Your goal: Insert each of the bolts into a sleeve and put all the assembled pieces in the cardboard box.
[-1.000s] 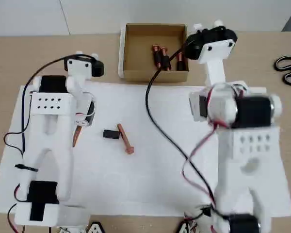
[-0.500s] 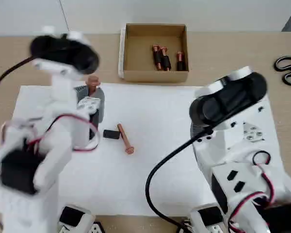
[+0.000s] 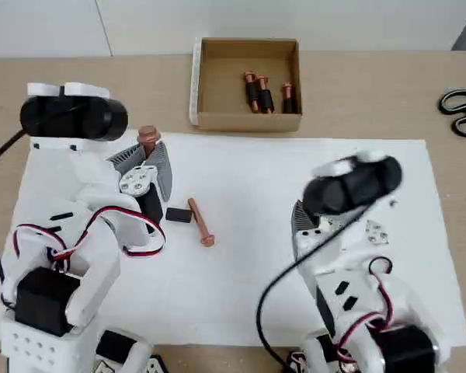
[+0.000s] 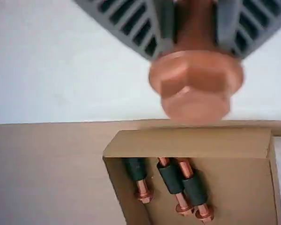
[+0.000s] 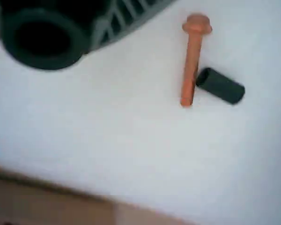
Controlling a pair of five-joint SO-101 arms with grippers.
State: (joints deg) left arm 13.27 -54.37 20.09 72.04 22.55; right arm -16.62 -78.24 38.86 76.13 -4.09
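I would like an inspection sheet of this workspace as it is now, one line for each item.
Surface: wooden table with a white sheet under both arms.
Job's things: cardboard box holds three sleeved bolts; loose bolt lies on the sheet, loose sleeve against its shank near the threaded end.
Clutter: scissors on the table, off the sheet.
Grippers: left gripper shut on the held bolt, head pointing out; right gripper above the sheet, state unclear.
Cables: black cable loops from the right arm over the sheet; red and white wires on the arms.
Surroundings: white wall or panel behind the table, dark grey thing at the top right corner.
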